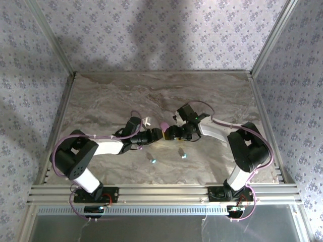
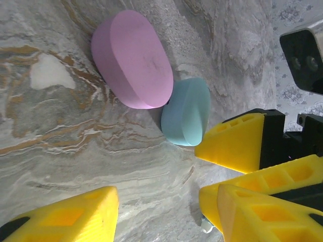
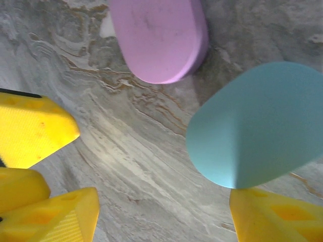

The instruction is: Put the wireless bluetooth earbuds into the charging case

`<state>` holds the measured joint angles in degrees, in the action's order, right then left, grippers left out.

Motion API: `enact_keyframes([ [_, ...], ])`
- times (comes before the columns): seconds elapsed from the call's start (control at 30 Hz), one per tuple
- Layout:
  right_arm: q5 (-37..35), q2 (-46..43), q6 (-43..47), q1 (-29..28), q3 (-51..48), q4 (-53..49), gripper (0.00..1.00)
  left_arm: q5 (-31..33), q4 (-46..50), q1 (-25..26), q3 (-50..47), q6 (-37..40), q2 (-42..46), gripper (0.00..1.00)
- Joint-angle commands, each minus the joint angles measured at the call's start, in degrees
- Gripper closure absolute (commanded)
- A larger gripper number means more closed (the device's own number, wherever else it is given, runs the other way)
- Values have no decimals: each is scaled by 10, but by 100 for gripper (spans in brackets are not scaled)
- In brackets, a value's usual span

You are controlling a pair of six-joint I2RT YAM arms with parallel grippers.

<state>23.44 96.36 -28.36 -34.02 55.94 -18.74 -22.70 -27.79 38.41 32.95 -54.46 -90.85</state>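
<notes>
The left gripper (image 2: 160, 201) is seen low over the marble table (image 2: 60, 141); its yellow fingers are cut off by the lower frame edge; the jaws are spread well apart with only bare marble between them, so nothing is held. The right gripper (image 3: 164, 201) is likewise parted and empty-handed, its fingers cropped at the bottom corners. The two grippers are brought tip to tip at mid-table, just in front of the cases. A pink case (image 2: 132, 59) is lain flat and closed; a teal case (image 2: 186, 112) is set against its near end, touching it and seemingly tilted. One finger of the right gripper is placed just beside the teal case; whether contact is made cannot be told, the case being blurred and partly cropped in the right wrist view. One teal earbud (image 1: 153, 161) and a second teal earbud (image 1: 183, 156) are left on open marble, nearer the arm bases and well apart from the cases; their shape is too small to be made out.
</notes>
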Motion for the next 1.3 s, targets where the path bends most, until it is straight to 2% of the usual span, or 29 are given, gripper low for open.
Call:
enact_keyframes([
  [0.0, 23, 9, -13, -10, 23, 17, 30, 12, 14, -6, -8, 16, 31, 44],
  [0.17, -4, -33, -11, -3, 16, 1, 29, 19, 52, -16, -7, 35, 60, 42],
  [0.33, -11, -50, 13, 42, 37, -31, 29, 30, 87, -18, 3, 57, 83, 40],
  [0.47, 12, -17, 38, 94, 84, -55, 29, 28, 91, -18, 13, 57, 82, 39],
  [0.6, 43, 52, 57, 124, 155, -83, 29, 29, 99, -18, 17, 56, 86, 38],
  [0.9, 96, 154, 80, 110, 229, -116, 29, 27, 105, -17, 17, 54, 89, 36],
  [1.1, 113, 176, 85, 91, 219, -114, 30, 31, 111, -16, 9, 55, 101, 36],
  [1.27, 112, 157, 78, 78, 187, -101, 30, 31, 115, -16, 8, 56, 108, 36],
])
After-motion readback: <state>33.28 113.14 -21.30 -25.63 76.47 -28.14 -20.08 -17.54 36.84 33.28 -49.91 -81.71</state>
